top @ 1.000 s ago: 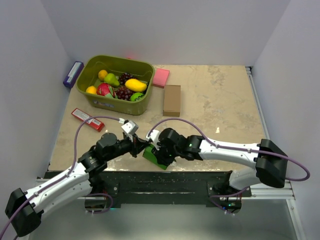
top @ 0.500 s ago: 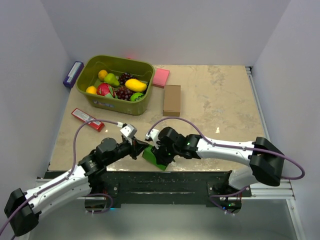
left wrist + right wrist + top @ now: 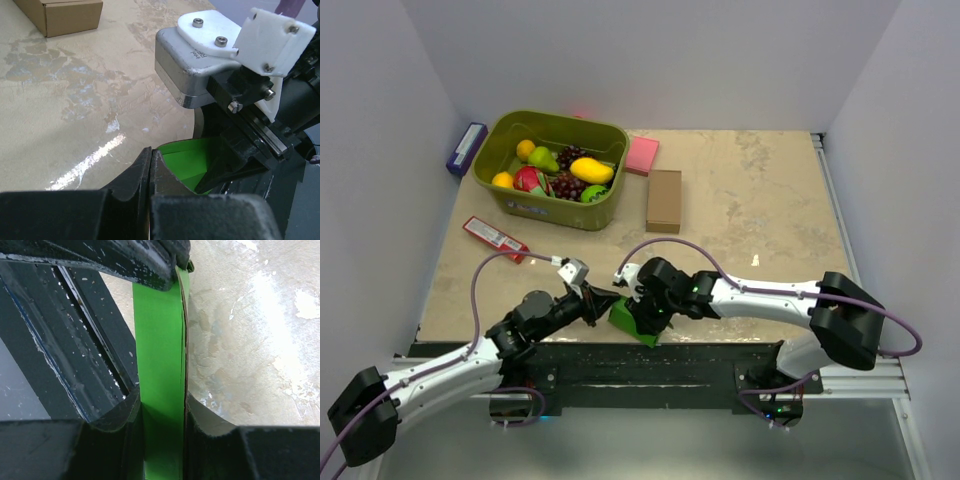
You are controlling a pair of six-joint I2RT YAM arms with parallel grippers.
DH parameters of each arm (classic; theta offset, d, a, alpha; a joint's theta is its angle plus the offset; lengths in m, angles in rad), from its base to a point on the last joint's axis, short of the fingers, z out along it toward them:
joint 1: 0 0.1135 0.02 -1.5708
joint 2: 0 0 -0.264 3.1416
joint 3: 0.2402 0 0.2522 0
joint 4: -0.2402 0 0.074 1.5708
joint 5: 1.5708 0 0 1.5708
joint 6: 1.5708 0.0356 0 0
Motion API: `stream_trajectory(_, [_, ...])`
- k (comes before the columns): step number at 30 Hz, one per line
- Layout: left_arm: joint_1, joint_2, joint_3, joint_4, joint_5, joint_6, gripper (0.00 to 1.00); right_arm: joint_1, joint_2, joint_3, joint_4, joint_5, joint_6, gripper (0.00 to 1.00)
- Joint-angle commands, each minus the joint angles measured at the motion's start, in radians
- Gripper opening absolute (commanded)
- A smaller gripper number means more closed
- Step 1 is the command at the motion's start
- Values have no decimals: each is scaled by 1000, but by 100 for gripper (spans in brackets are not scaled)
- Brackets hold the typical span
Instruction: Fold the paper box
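Note:
The paper box (image 3: 628,318) is a small bright green folded block at the table's near edge, between my two grippers. My right gripper (image 3: 646,312) is shut on it; in the right wrist view (image 3: 161,405) the green block (image 3: 159,340) stands edge-on between both pads. My left gripper (image 3: 604,300) is shut, and its tips (image 3: 150,151) rest against the left end of the green card (image 3: 187,159). No card shows between its jaws. Its black finger (image 3: 125,260) lies across the block's far end in the right wrist view.
An olive basket (image 3: 535,213) of toy fruit stands at the back left. A pink pad (image 3: 641,155) and a brown cardboard box (image 3: 664,200) lie beside it. A red packet (image 3: 492,234) and a blue box (image 3: 466,148) are at the left. The black front rail (image 3: 650,360) runs just below the grippers.
My left arm has drawn back toward the near edge and lowered, its shut tips staying at the green block. The right gripper and block shifted slightly lower.

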State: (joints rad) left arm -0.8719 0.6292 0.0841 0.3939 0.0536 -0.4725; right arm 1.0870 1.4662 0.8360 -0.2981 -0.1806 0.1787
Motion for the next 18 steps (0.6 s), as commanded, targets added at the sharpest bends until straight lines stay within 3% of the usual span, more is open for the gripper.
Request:
stream_trajectory(1, [-12,23,-69,72,6,-67,0,-50,3,-31,25,131,51,0])
stream_trajectory(10, [-10,78,-156,157,-18,-117,0,-52,39,-32,40,178,57,0])
stream_trajectory(18, [-10,54,-156,69,-86,-187,0,-50,45,-26,16,222,65,0])
